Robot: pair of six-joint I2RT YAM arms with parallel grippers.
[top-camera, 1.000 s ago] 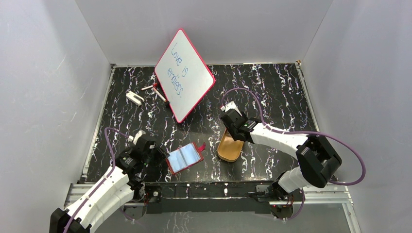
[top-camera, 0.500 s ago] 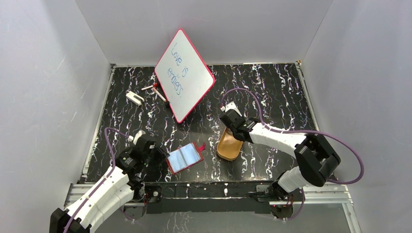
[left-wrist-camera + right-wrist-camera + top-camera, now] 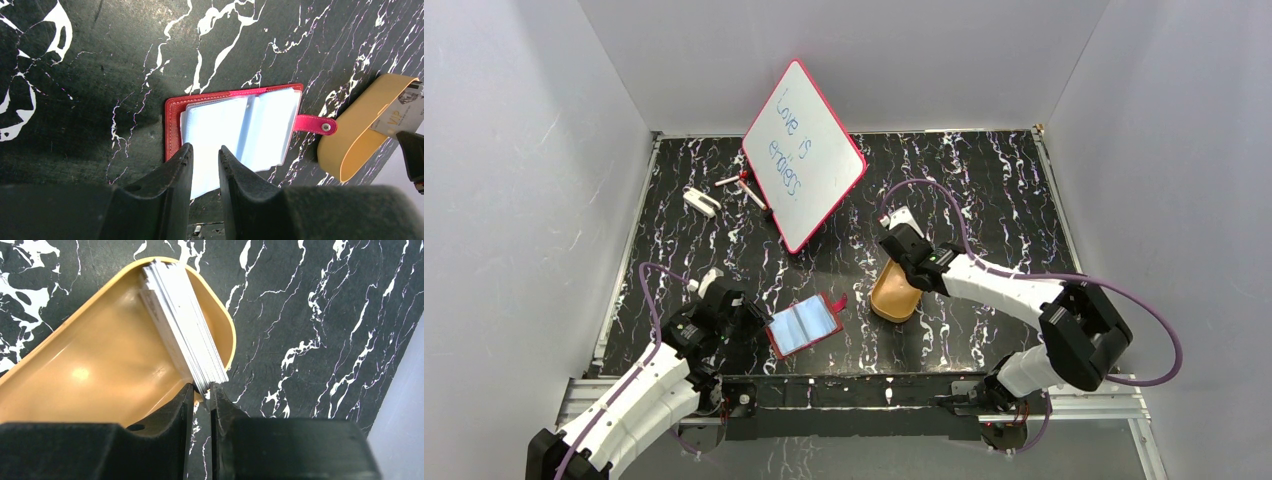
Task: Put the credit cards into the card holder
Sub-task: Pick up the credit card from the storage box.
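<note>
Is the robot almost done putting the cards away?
Not yet. The wallet lies open, and the left hand hovers over it. The cards are stacked in the tray, and the right hand is closing on one corner. No card shows in the sleeves yet.

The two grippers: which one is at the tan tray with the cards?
The right gripper, pinching the corner of the credit cards in the tan tray. The left gripper is at the card holder.

Black white-veined marble tabletop (image 3: 984, 180); plain grey walls (image 3: 514, 150) around.
</note>
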